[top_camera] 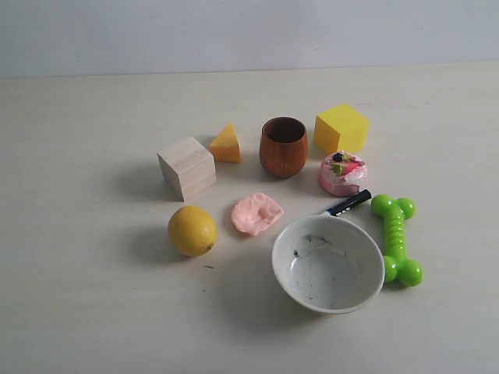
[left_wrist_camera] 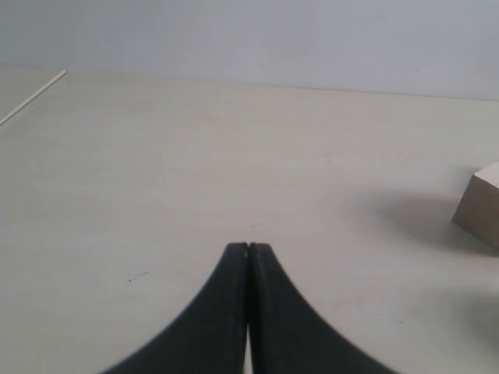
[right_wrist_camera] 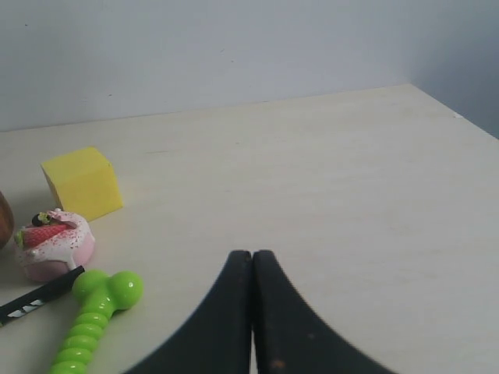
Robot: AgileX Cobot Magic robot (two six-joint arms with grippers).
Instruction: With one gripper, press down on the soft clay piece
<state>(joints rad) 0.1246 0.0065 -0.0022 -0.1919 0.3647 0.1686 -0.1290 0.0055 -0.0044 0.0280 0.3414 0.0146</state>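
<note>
The soft clay piece (top_camera: 256, 213) is a flat, lumpy salmon-pink blob lying on the table in the exterior view, between the lemon (top_camera: 192, 231) and the white bowl (top_camera: 328, 263). Neither arm shows in the exterior view. In the left wrist view my left gripper (left_wrist_camera: 249, 248) is shut, its black fingers pressed together over bare table, and the clay is out of that view. My right gripper (right_wrist_camera: 252, 254) is likewise shut with nothing held, and the clay does not show in the right wrist view either.
Round the clay stand a wooden cube (top_camera: 186, 167), an orange wedge (top_camera: 226, 144), a brown wooden cup (top_camera: 283, 146), a yellow block (top_camera: 341, 128), a pink toy cake (top_camera: 342, 173), a black marker (top_camera: 348, 203) and a green toy bone (top_camera: 396, 238).
</note>
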